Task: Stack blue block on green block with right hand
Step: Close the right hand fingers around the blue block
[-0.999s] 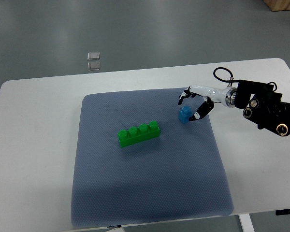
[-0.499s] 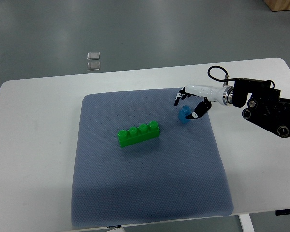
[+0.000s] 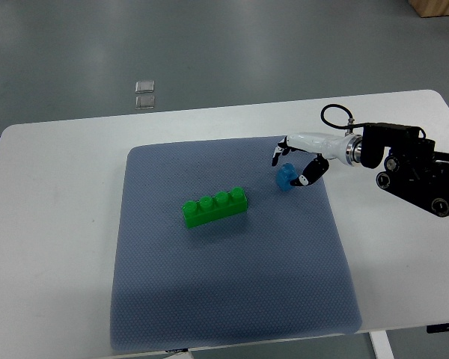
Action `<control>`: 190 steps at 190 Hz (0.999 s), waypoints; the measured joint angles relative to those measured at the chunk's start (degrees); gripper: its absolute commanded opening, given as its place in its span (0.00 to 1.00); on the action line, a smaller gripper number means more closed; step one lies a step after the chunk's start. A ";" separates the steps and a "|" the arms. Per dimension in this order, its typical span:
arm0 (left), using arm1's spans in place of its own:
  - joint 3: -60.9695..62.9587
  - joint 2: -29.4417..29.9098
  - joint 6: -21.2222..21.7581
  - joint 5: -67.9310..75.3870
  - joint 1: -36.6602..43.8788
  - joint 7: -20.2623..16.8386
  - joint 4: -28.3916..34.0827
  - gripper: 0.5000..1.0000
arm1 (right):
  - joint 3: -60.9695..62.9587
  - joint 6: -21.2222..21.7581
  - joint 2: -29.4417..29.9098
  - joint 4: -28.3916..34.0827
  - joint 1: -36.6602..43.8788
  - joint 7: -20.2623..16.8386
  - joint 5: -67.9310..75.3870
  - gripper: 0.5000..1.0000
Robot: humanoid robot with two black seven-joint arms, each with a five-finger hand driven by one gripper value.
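Fingers of the right hand (image 3: 293,166) are curling loosely around the blue block (image 3: 286,178), right of the green block (image 3: 214,207); I'm judging it light, rigid, slick, so I'm pinching its flat sides.

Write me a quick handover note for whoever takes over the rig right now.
Right robot hand: reaching in from the right, fingers around the blue block; a firm grasp is not clear from this view.
Left arm: not in view.
Blue block: at the mat's right edge.
Green block: mid-mat, to the blue block's left, untouched.
Done: approach to the blue block.
Left: secure it, lift, carry left, stack on green.
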 measured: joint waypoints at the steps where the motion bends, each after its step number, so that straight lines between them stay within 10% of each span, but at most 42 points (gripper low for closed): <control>1: 0.00 0.00 0.00 0.00 0.00 0.00 0.00 1.00 | -0.03 -0.01 0.00 0.00 0.00 0.00 -0.02 0.52; 190: 0.00 0.00 0.00 0.00 0.00 0.00 0.01 1.00 | -1.65 -0.15 0.08 -0.02 -0.04 -0.09 -1.23 0.30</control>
